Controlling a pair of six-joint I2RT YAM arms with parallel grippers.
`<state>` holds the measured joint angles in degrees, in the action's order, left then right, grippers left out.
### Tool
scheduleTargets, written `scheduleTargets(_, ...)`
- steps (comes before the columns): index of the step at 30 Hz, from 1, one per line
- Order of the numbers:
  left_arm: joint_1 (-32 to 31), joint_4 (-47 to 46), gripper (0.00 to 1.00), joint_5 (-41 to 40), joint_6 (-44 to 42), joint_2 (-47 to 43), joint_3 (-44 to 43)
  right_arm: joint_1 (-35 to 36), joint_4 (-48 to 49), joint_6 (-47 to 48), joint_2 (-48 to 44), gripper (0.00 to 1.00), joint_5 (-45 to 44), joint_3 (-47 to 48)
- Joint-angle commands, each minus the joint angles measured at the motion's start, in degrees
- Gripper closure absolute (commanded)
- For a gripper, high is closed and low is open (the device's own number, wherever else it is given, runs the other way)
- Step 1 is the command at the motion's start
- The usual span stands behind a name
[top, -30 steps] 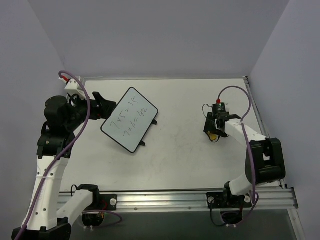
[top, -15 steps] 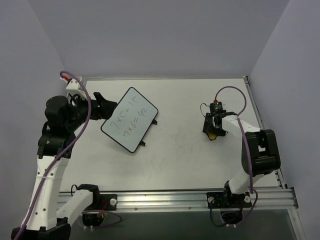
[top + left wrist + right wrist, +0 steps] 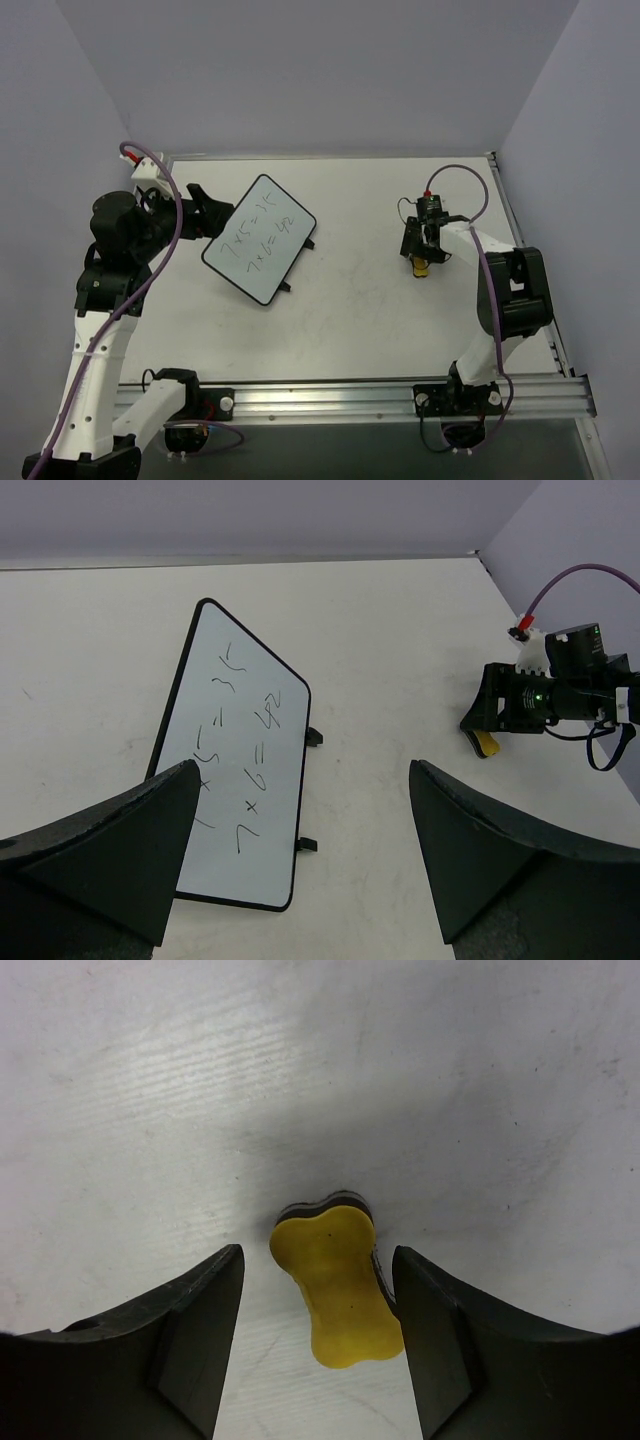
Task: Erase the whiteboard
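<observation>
Whiteboard (image 3: 259, 239) stands just beside the wide-open left claw (image 3: 212, 210), well apart from the open right claw (image 3: 422, 256).

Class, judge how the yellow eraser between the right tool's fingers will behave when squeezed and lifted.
The eraser looks small, so probably light. Its waisted, bone-like shape likely gives the fingers a secure seat. Lying flat, it seems unlikely to roll.

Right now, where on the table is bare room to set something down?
Bare: the middle strip between the whiteboard and the yellow eraser, and the near table before the rail. Crowded: at the eraser, under the right tool.
</observation>
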<state>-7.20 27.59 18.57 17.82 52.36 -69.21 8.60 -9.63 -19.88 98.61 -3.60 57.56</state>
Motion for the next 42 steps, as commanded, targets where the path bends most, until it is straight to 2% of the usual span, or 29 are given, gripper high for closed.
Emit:
scheduleTargets(1, -0.3, -2.4, 0.06, -0.4, -0.4, -0.1, -0.4, -0.3, -1.6, -0.5, 0.3, 0.43, -1.0, 3.4)
scheduleTargets(8, -0.3, -2.4, 0.06, -0.2, -0.4, -0.1, -0.5, -0.2, -4.0, 0.7, -0.5, 0.44, -2.7, 5.4)
scheduleTargets(10, -0.3, -2.4, 0.06, -0.2, -0.4, -0.1, -0.5, -0.1, -4.2, 1.2, -0.9, 0.51, -2.8, 4.6)
scheduleTargets(15, -0.4, -2.5, 0.06, 0.0, -0.3, 0.1, -0.6, 0.0, -3.8, 1.6, -3.1, 0.56, -3.2, 1.6)
scheduleTargets(24, -0.5, -2.5, 0.06, -0.2, -0.3, -0.1, -0.5, 0.4, -3.6, 2.0, -4.7, 0.54, -3.1, -0.7)
scheduleTargets(42, -0.8, -2.3, 0.06, -0.4, -0.4, -0.2, -0.4, 1.7, -2.5, 2.6, -2.0, 0.55, -2.7, -0.5)
